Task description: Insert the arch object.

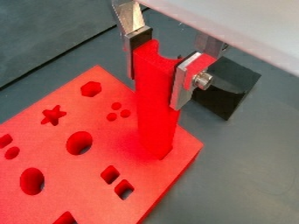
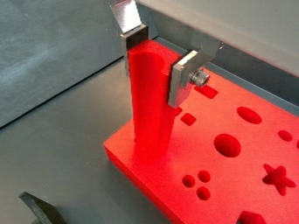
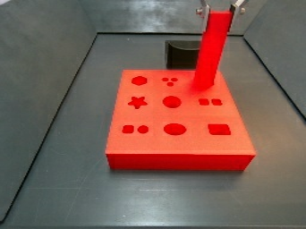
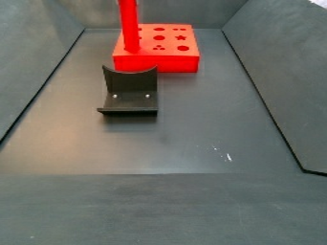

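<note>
The arch object (image 1: 155, 105) is a long bright red bar standing nearly upright, with a notch in its top end. My gripper (image 1: 163, 61) is shut on its upper end, one finger (image 1: 187, 80) on each side. It also shows in a wrist view (image 2: 152, 105) with the gripper (image 2: 162, 59). Its lower end meets the top of the flat red board (image 1: 70, 149) near a corner, beside two small square holes. I cannot tell how deep it sits. In the side views the bar (image 3: 210, 49) (image 4: 128, 21) rises from the board (image 3: 180, 134) (image 4: 166, 48).
The dark fixture (image 4: 130, 91) stands on the grey floor just off the board, and shows in other views (image 3: 182, 52) (image 1: 230, 87). The board has star, round, oval and square holes. Dark walls ring the floor.
</note>
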Robot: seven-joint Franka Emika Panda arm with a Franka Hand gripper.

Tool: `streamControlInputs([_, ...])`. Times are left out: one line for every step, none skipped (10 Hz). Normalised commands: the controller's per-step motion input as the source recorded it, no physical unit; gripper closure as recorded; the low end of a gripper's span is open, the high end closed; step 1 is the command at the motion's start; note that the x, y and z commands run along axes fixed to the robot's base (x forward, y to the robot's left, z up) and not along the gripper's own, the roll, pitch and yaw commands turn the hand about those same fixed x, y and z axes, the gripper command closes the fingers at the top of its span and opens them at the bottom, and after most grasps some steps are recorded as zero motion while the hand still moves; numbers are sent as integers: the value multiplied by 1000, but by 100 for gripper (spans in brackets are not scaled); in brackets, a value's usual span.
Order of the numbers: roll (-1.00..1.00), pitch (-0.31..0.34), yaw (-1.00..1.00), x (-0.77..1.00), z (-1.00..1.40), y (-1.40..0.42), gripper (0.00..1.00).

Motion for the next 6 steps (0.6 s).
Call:
streamControlInputs([126, 0, 0, 54, -240, -140, 100])
streamControlInputs([151, 0, 0, 66, -329, -160, 100])
streamControlInputs([127, 0, 0, 89, -431, -97, 100])
streamControlInputs([121, 0, 0, 94, -474, -77, 100])
streamControlInputs([120, 0, 0, 86, -494, -71, 100])
streamControlInputs([113, 0, 0, 91, -497, -57, 100])
